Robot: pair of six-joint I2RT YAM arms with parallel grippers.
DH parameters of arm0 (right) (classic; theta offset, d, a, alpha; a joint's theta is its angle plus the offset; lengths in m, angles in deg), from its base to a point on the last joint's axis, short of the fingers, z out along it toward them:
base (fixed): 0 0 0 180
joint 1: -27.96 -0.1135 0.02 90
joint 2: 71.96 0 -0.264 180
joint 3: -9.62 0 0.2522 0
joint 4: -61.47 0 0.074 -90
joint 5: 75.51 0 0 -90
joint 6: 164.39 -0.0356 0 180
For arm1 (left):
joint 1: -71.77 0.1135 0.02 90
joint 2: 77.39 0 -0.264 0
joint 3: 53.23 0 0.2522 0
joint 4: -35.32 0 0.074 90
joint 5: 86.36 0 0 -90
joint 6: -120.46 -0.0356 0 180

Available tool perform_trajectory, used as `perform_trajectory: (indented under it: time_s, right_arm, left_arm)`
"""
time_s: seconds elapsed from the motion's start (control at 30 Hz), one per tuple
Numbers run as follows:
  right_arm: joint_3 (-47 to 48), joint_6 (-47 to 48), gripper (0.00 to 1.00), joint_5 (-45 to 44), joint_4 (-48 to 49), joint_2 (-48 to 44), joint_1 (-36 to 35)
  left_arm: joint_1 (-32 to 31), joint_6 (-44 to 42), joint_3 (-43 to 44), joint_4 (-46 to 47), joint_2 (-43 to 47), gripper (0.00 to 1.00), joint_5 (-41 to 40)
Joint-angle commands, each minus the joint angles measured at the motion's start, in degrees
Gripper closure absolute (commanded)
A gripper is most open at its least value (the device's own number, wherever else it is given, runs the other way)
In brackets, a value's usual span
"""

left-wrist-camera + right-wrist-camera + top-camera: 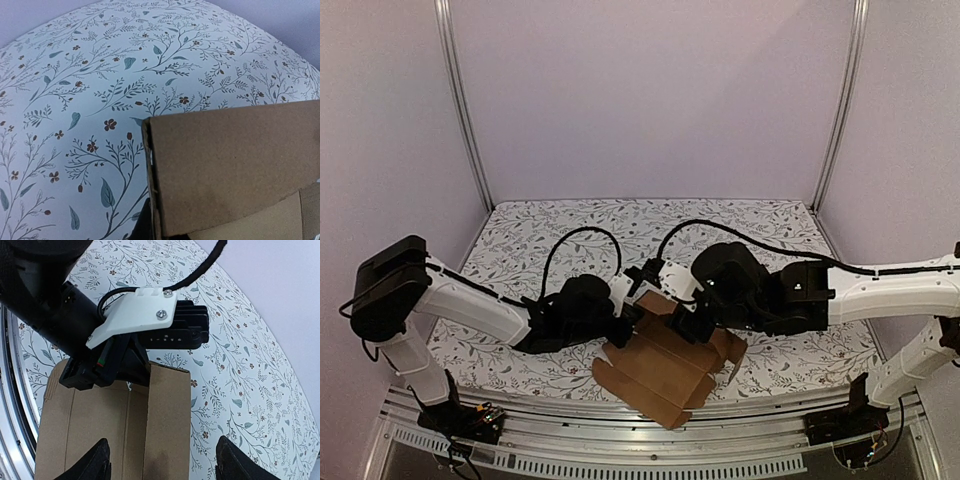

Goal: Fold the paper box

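Note:
The paper box (660, 378) is a brown die-cut cardboard sheet, partly folded, lying at the table's near middle. My left gripper (628, 322) is at its far left edge and is shut on a raised flap. In the left wrist view that flap (235, 170) fills the lower right, with one dark finger (141, 225) beside its edge. In the right wrist view the left gripper (132, 365) holds the far end of an upright panel (170, 415). My right gripper (165, 467) is open wide, its fingers astride this panel; it also shows in the top view (695, 325).
The table has a floral cloth (520, 250). A metal rail (620, 455) runs along the near edge. Purple walls and two upright posts (465, 110) enclose the back and sides. Black cables (580, 240) loop over the table behind the grippers.

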Motion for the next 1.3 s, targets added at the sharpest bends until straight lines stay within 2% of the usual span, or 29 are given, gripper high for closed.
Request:
perform_trajectory:
  time_s: [0.0, 0.17, 0.4, 0.57, 1.27]
  right_arm:
    - [-1.1, -5.6, 0.33, 8.3, 1.1, -3.0, 4.2]
    - [-3.7, -11.0, 0.56, 14.7, 6.2, -5.0, 10.7]
    - [-5.8, -15.1, 0.99, 22.1, 13.3, -2.4, 16.1]
    - [-7.3, -17.3, 1.0, 25.3, 17.9, 1.0, 17.4]
    - [-11.4, -22.6, 1.0, 26.6, 30.9, 11.7, 18.8]
  left_arm:
    - [1.0, -3.8, 2.8, 1.7, -3.4, 1.0, 3.8]
    - [1.6, -5.4, 4.1, 3.6, -6.2, 1.0, 5.6]
    - [1.6, -5.3, 5.9, 4.7, -9.5, 1.0, 7.5]
    - [1.7, -4.3, 7.2, 4.8, -11.4, 1.0, 7.1]
    - [1.2, -2.5, 6.7, 8.5, -14.8, 1.0, 5.7]
